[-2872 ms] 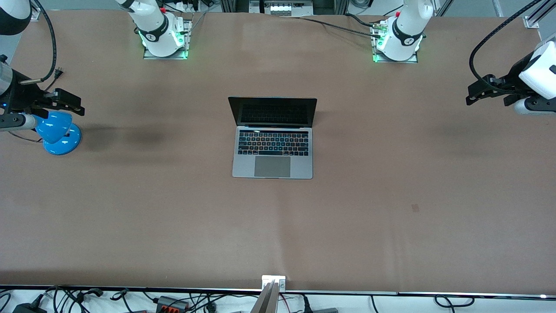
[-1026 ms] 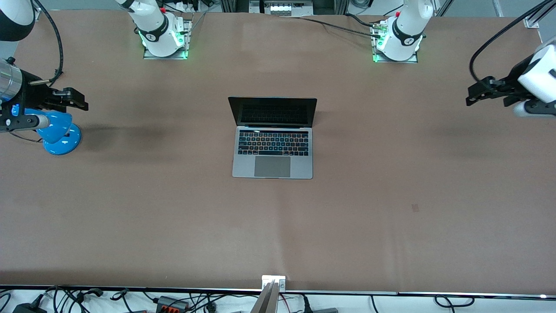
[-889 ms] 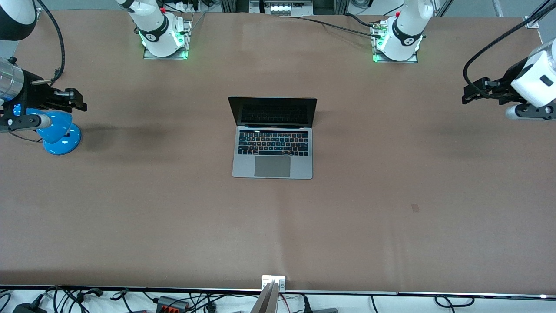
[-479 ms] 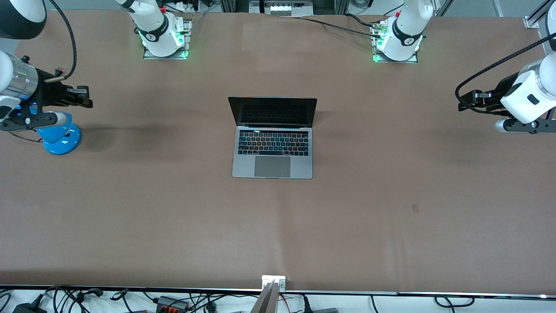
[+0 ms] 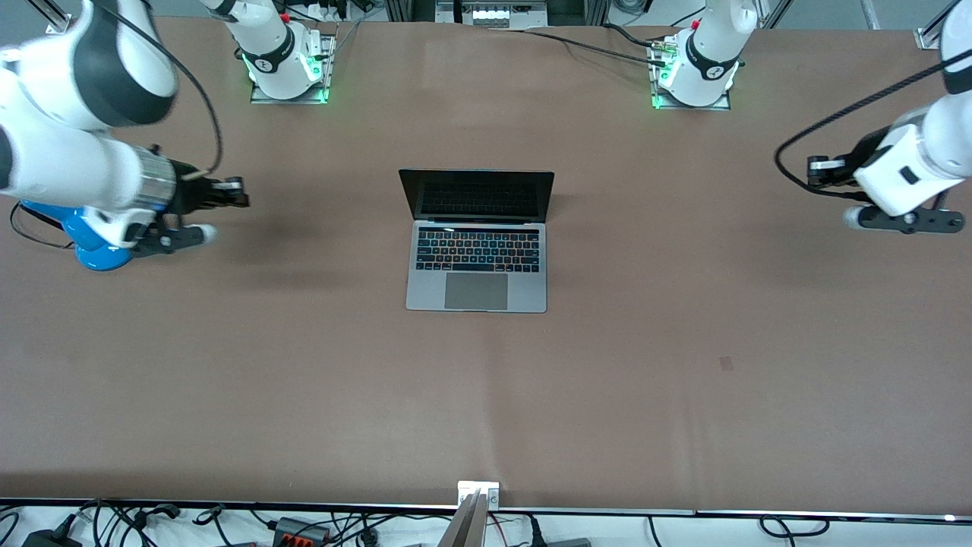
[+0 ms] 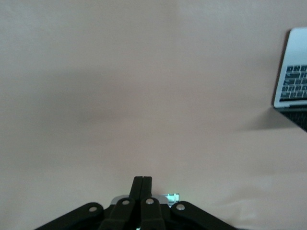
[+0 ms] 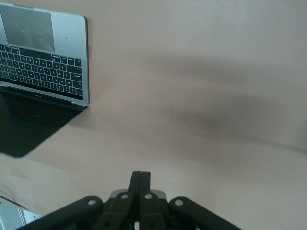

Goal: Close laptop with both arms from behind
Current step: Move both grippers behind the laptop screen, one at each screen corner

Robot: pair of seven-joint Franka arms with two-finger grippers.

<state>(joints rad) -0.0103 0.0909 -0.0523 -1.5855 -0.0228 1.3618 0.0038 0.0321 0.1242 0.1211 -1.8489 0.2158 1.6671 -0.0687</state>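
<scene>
Both tools have shut, the right tool and left tool now closer to the laptop.

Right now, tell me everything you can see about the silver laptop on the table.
The thin silver-grey metal laptop sits open mid-table on the brown table cover, its base flat. The dark, unlit screen stands upright at the edge toward the robots' bases. It has black keys and a large grey trackpad, which lies nearer the front camera. Nothing touches it except the table; both pincers are well away.

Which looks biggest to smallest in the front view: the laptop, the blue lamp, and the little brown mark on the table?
1. Laptop, biggest by far.
2. Blue lamp, though the right arm covers part of it, so its full size is unsure.
3. Brown mark, tiny.
</scene>
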